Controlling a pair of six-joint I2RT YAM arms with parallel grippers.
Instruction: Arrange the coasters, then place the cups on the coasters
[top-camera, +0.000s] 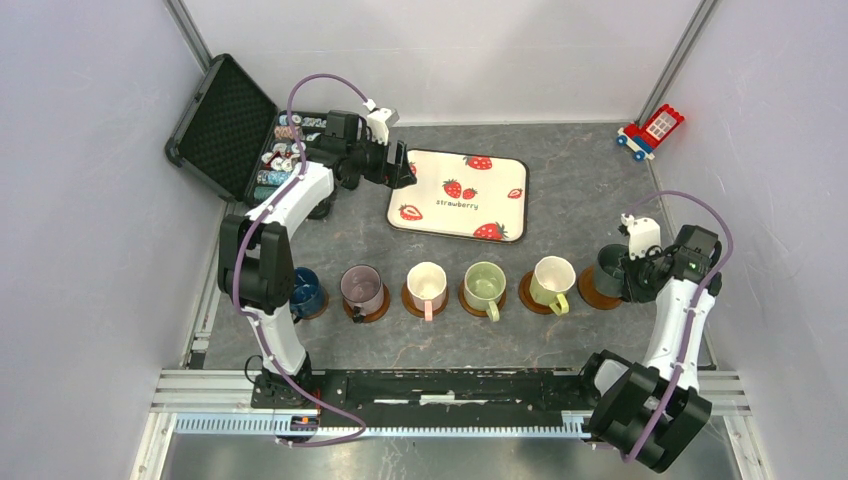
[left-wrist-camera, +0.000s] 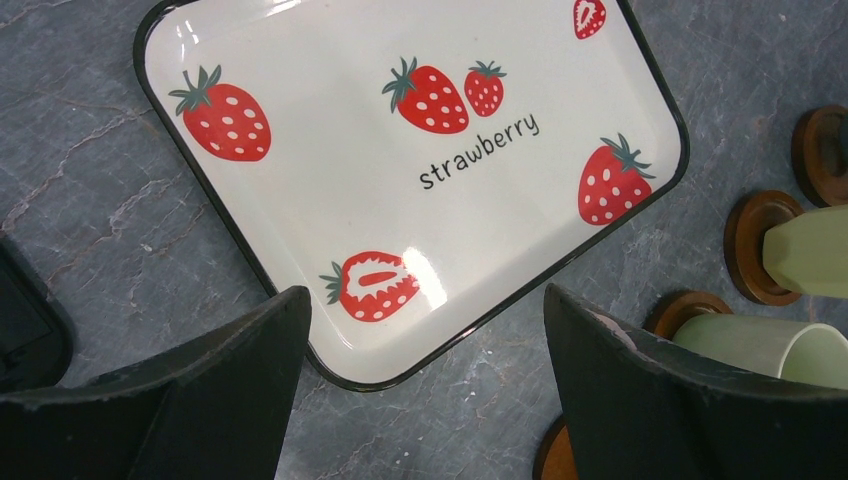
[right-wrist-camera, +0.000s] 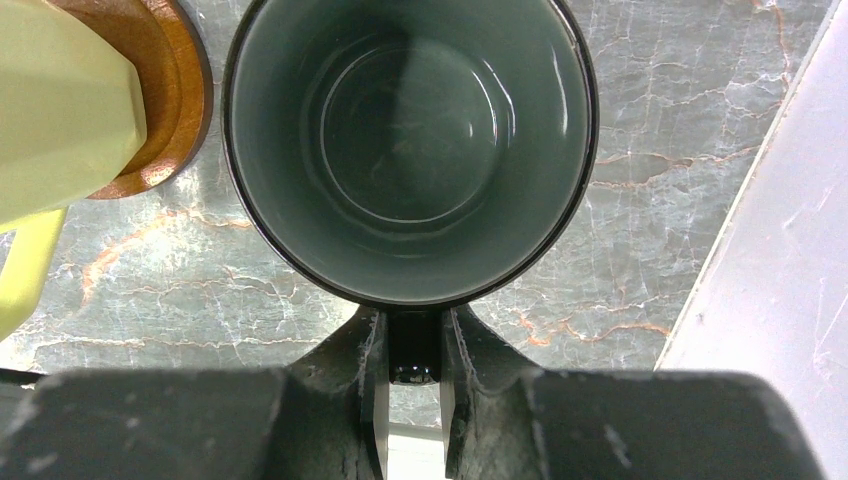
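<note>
Several brown coasters lie in a row across the table, and cups stand on five of them: navy blue (top-camera: 306, 291), mauve (top-camera: 362, 288), cream-white (top-camera: 427, 284), light green (top-camera: 484, 282) and yellow-green (top-camera: 552, 279). At the right end of the row, my right gripper (top-camera: 627, 274) (right-wrist-camera: 413, 325) is shut on the handle of the dark grey-green cup (top-camera: 609, 268) (right-wrist-camera: 410, 140). That cup hangs over the last coaster (top-camera: 592, 292); whether it touches the coaster I cannot tell. My left gripper (top-camera: 404, 172) (left-wrist-camera: 425, 293) stands open and empty over the left edge of the tray. A bare-looking dark coaster (left-wrist-camera: 822, 152) shows at the edge of the left wrist view.
The white strawberry-print tray (top-camera: 430, 165) (left-wrist-camera: 330, 170) lies behind the row. An open black case (top-camera: 222, 122) with striped poker chips (top-camera: 284, 152) sits at the back left. A red and blue toy (top-camera: 650, 128) is at the back right. Walls close in both sides.
</note>
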